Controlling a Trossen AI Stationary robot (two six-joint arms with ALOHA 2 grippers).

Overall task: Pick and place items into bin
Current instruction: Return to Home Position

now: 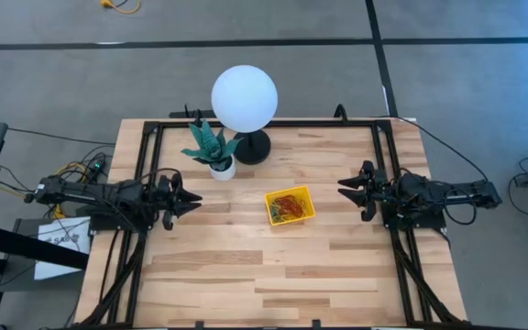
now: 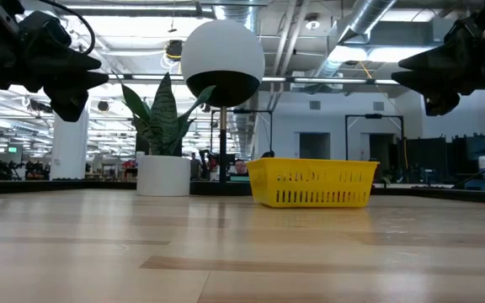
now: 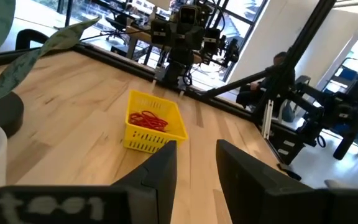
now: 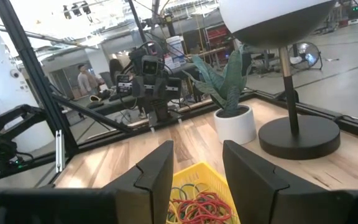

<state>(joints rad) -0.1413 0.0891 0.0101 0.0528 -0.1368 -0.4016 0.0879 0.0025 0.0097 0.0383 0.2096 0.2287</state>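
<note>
The yellow bin stands flat on the table's middle, also in the low view. Inside it lies a tangle of rubber bands, red, orange and green. My left gripper hovers open above the table's left side, pointing right at the bin from well off; the bin shows beyond its left finger's tip. My right gripper hovers open at the table's right side, pointing left, just short of the bin. Neither touches anything.
A white pot with a green plant and a lamp with a white globe on a black round base stand behind the bin toward the far edge. A black frame rail runs around the table. The near half is bare wood.
</note>
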